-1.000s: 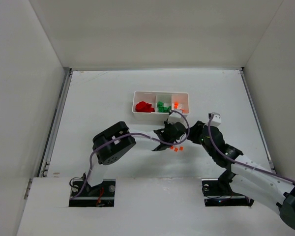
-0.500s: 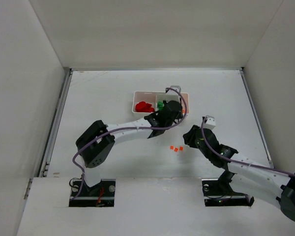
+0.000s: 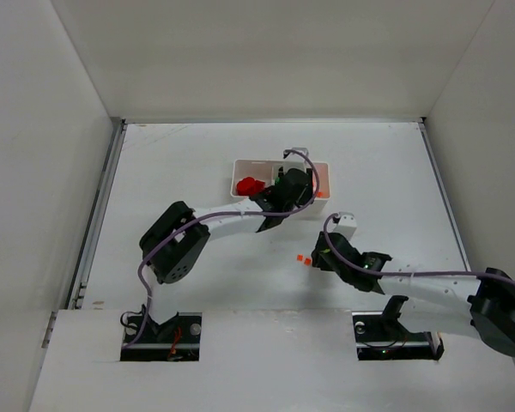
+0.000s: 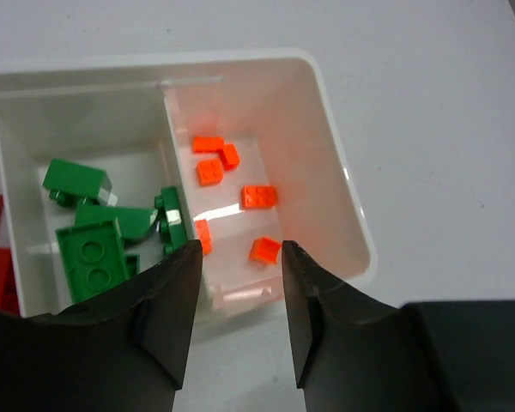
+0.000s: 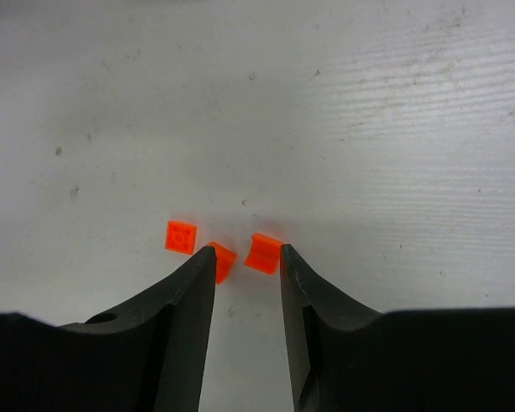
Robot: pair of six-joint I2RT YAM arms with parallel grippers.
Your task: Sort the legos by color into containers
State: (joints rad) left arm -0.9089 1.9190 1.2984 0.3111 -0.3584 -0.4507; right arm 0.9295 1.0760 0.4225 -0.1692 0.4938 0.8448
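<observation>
**Left tool over tray, right tool down at loose orange pieces**

The left tool [image 4: 238, 257] is hovering over the near wall of the white rectangular three-compartment plastic tray [image 4: 328, 129], roughly above the divider between the middle and right compartments. Its fingers are standing moderately apart and gripping nothing.

The right compartment is holding six tiny orange plastic pieces [image 4: 259, 196]. The middle compartment is holding the chunky green studded bricks [image 4: 90, 249]. The red bricks [image 3: 251, 185] are lying in the left compartment, and only an edge of them is showing in the left wrist view.

The right tool [image 5: 246, 253] is sitting low over the white surface [image 5: 369, 129], nearer the arm bases than the tray and well apart from it. Its fingers are parted by a narrow gap and holding nothing.

- One small orange piece [image 5: 262, 253] is lying in that gap.
- A second orange piece [image 5: 223, 260] is lying just beside one fingertip, half hidden by it. I cannot tell whether they are touching.
- A flat orange square with four studs [image 5: 181, 236] is lying just outside the gap.
</observation>
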